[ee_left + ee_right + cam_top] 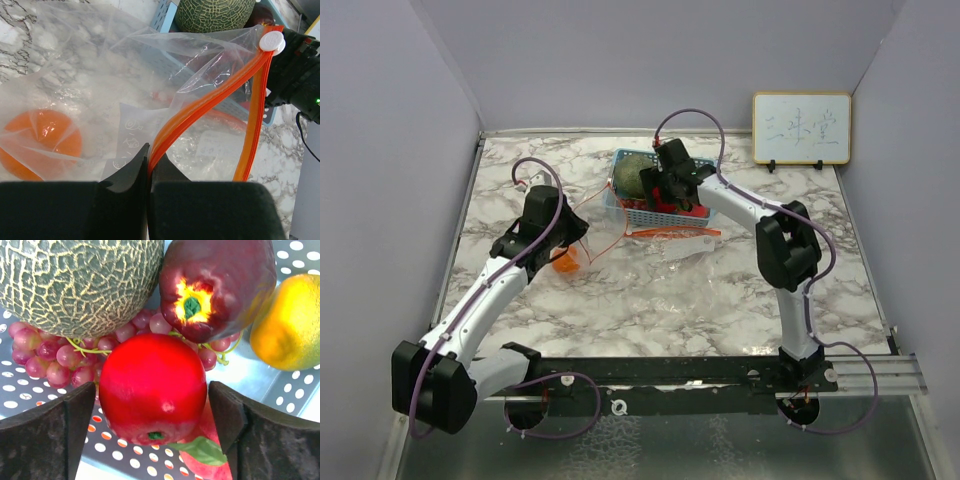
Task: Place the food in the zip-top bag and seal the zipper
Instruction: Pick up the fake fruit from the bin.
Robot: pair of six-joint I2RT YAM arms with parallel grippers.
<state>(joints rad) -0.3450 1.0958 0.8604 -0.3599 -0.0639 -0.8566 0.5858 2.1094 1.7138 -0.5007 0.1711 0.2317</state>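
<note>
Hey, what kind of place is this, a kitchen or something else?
Probably a robot test booth, not a kitchen: plain panel walls box in a marble-patterned table, the left arm and right arm are bolted to a rail at its near edge, and a whiteboard stands at the back.

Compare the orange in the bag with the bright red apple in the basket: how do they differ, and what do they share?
The orange lies inside the clear zip-top bag; the red apple sits in the blue basket. The orange is orange-skinned; the apple glossy red. The open right end effector straddles the apple; none surrounds the orange, the left end effector pinching the bag's zipper. Both are round.
</note>
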